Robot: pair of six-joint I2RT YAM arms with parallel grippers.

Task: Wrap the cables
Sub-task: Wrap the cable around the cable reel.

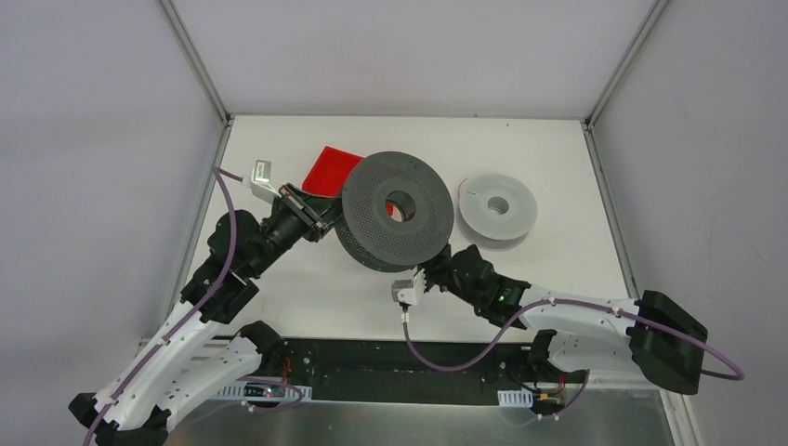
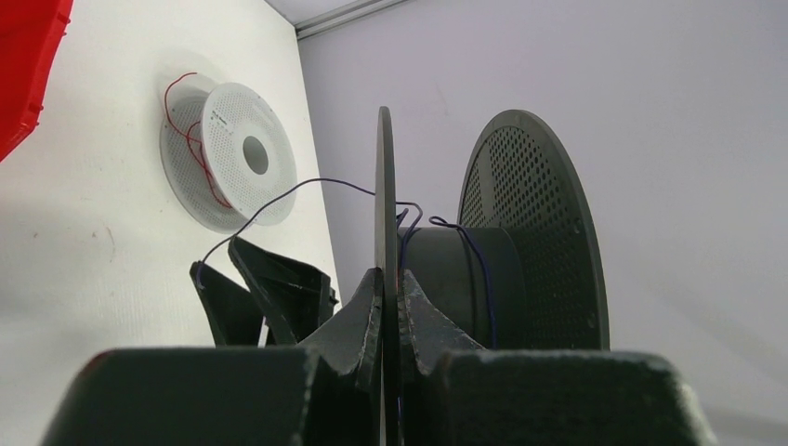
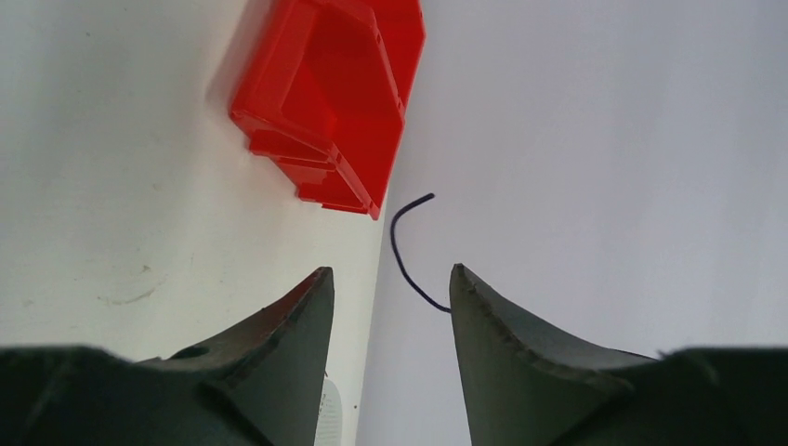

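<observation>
The left tool (image 2: 386, 279) is clenched on the thin edge of one disc of the dark spool (image 2: 534, 232), one finger on each face, and holds it tipped up off the table (image 1: 307, 279). From the spool's core a dark wire (image 2: 279, 197) climbs over that disc and arcs loosely down toward the right tool (image 3: 388, 269), which waits just beside the spool's near rim. That tool is released: its fingers stand apart, and the wire's curled end only leans against the inner face of one of them, with nothing pinching it.

Further out, the white spool (image 2: 228, 153) lies flat on the table with a red wire (image 2: 197, 160) straggling off its core, half wound at best. The red bin (image 3: 325, 102) sits beyond the dark spool, near the back.

The risks lie mostly in the wire. It is thin and springy, so if the right tool closes a little off line the end may flick out of the gap and the tool would close on air. If it does catch the wire and pulls before the slack is taken up, the loops on the core could slip over the disc and undo the wrap. The left tool's grip is narrow — a sideways tug on the wire could twist the spool in it or drag it loose
</observation>
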